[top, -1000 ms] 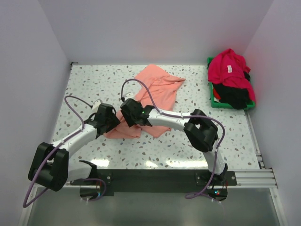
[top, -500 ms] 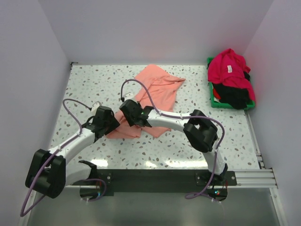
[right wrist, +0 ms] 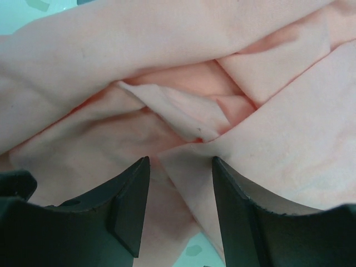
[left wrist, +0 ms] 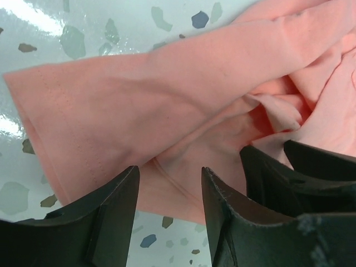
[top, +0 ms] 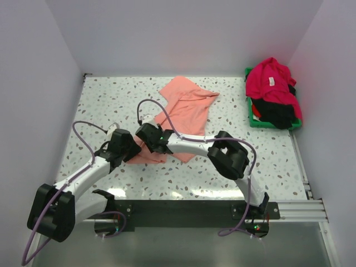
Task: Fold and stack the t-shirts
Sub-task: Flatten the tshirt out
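The salmon-pink t-shirt lies crumpled in the middle of the table. Its near hem fills the left wrist view and its folds fill the right wrist view. My left gripper is open, low over the shirt's near left edge, with cloth between the jaws. My right gripper is open just beside it over the same bunched part. The right gripper's dark fingers show in the left wrist view. The crimson red t-shirt lies on the black t-shirt at the right.
A green plastic bin at the back right corner holds the red and black shirts. White walls close in the speckled table at the back and sides. A black rail runs along the near edge.
Both grippers have barely moved and are still low over the near left part of the salmon-pink shirt. The shirts in the bin have not moved.
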